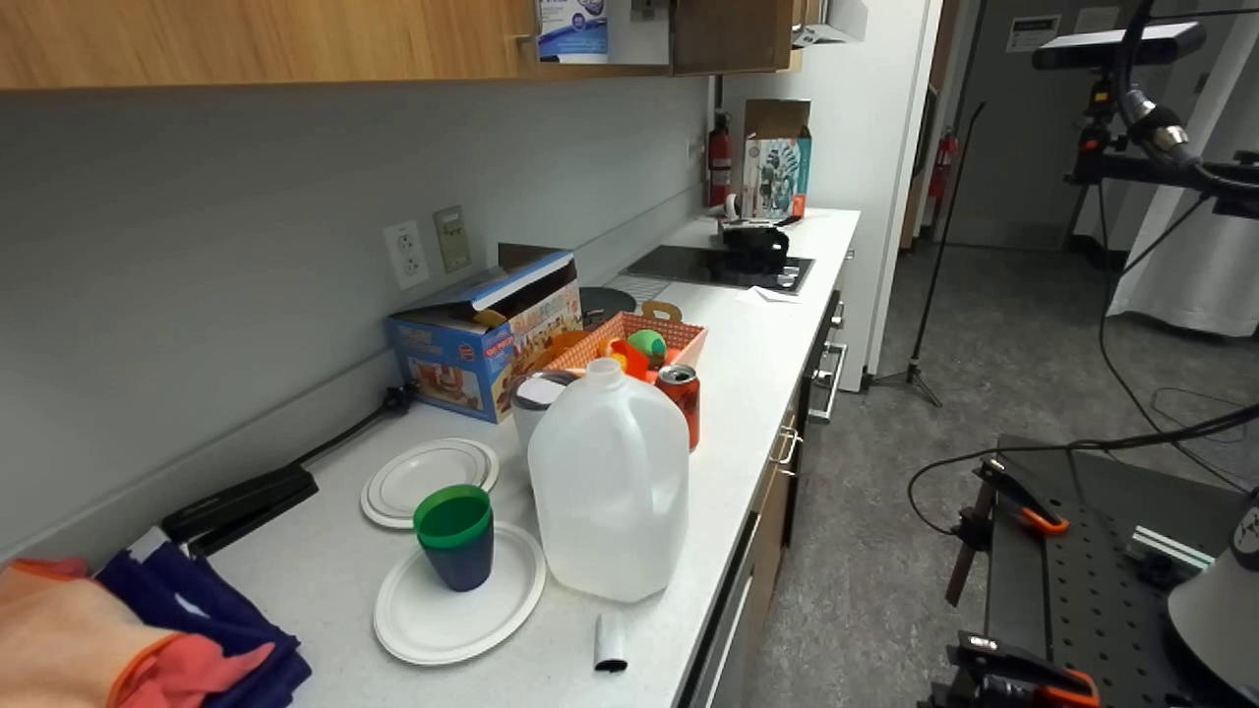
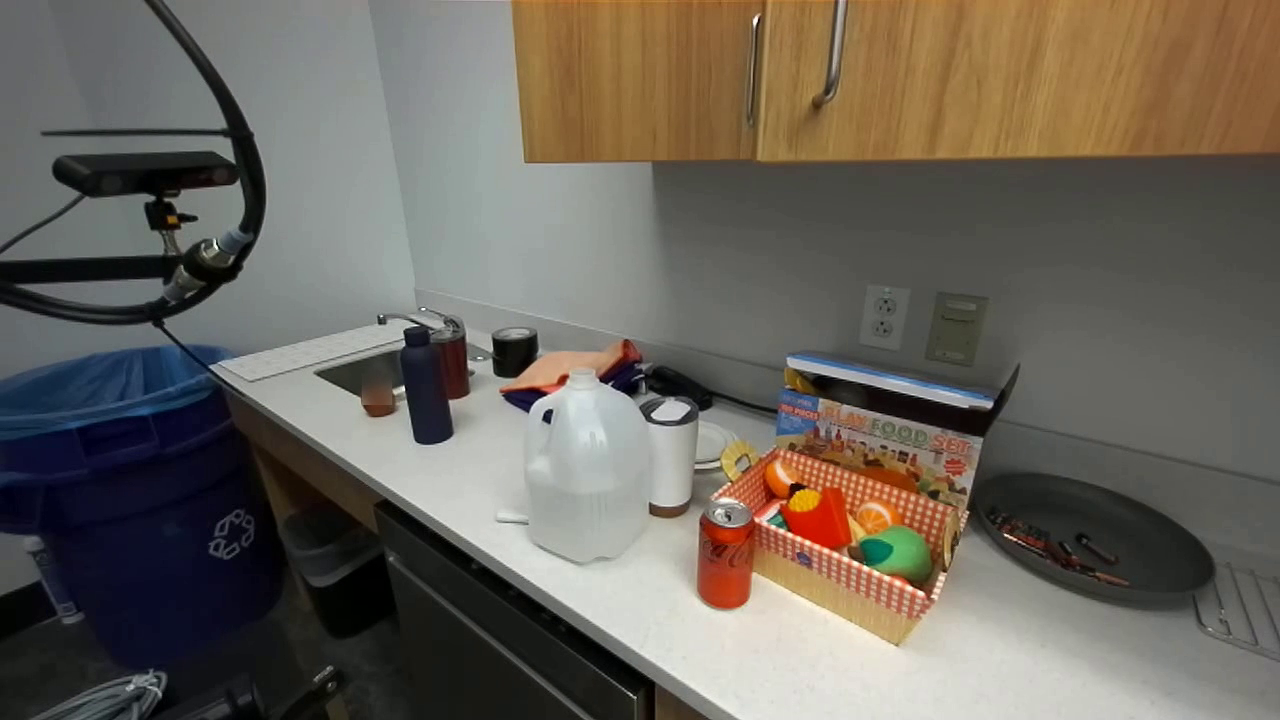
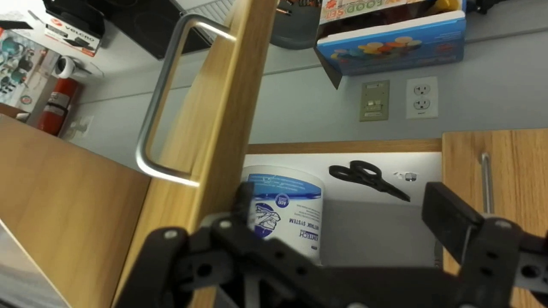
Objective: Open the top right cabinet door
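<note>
The top right cabinet door stands swung out from its cabinet. In the wrist view its wood edge [image 3: 231,115] and silver bar handle [image 3: 156,102] are left of centre. An exterior view shows its shaded inner face [image 1: 733,37]; an exterior view shows its outer face [image 2: 1010,80] and handle [image 2: 831,50]. My gripper [image 3: 340,200] is open with nothing between its fingers. Its left finger is on the inner side of the door; I cannot tell whether it touches. Its right finger is in front of the flush adjoining door [image 3: 518,179]. The gripper is out of both exterior views.
Inside the cabinet are a white-blue canister [image 3: 291,209] and black scissors [image 3: 368,176]. Another wood panel [image 3: 72,205] stands left in the wrist view. Below, the counter [image 1: 295,580] holds a plastic jug [image 1: 610,482], toy box [image 1: 482,344] and basket [image 2: 840,590].
</note>
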`<action>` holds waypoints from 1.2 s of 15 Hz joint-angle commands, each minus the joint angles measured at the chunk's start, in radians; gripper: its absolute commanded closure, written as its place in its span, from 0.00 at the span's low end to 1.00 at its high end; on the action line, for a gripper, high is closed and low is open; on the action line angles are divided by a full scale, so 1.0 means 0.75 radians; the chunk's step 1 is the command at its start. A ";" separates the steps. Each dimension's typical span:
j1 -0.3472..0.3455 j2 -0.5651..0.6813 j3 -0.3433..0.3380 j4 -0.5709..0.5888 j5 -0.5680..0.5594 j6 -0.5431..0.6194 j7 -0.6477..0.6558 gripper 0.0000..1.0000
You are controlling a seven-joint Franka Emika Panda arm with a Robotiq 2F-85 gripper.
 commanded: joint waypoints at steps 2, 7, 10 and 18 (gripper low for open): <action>-0.240 -0.057 0.138 -0.043 -0.212 0.055 0.186 0.00; -0.320 -0.081 0.218 -0.028 -0.421 -0.158 0.423 0.00; -0.321 0.059 0.193 0.134 -0.561 -0.298 0.502 0.00; -0.210 0.241 0.056 0.381 -0.811 -0.594 0.654 0.00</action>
